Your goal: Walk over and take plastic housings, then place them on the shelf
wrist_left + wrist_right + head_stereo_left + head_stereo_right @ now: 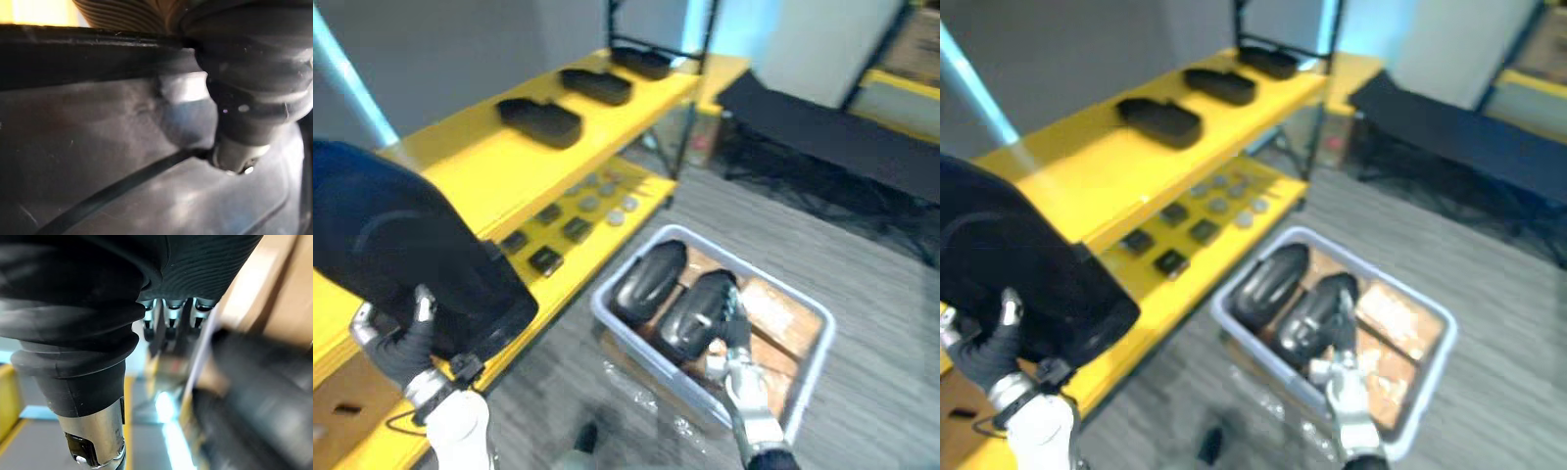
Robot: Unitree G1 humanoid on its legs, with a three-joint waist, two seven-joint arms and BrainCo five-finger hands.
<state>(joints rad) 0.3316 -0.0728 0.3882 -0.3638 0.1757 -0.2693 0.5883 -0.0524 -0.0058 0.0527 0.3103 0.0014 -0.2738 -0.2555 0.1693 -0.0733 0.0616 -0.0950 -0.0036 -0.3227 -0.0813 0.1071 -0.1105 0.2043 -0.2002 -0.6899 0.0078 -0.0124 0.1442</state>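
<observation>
At the lower left of the eye views, note the left hand point(399, 345), its thumb and fingers curled over the rim of a large black plastic housing point(401, 245), which it holds raised in front of the yellow shelf point(460, 157). In the left wrist view you see the thumb point(237, 154) pressed against this housing's glossy dark face. On the shelf's top board lie three other black housings in a row, the near housing point(540, 121), the middle housing point(596, 85) and the far housing point(644, 62), each apart from the next. On the lower board you can make out a scatter of small parts point(578, 211), dark and grey, too small to identify. On the floor just beside the shelf stands a grey bin point(808, 367) holding two black housings side by side with a narrow gap between them, the left bin housing point(649, 279) and the right bin housing point(693, 313), with brown cardboard point(778, 313) beneath them and to their right. The right hand point(736, 345) reaches into the bin from its near side; its fingers are extended, not curled, and lie along the outer edge of the right bin housing. In the right wrist view you see those fingers point(168, 316) straight and close together, with a dark housing blurred just beside them.
</observation>
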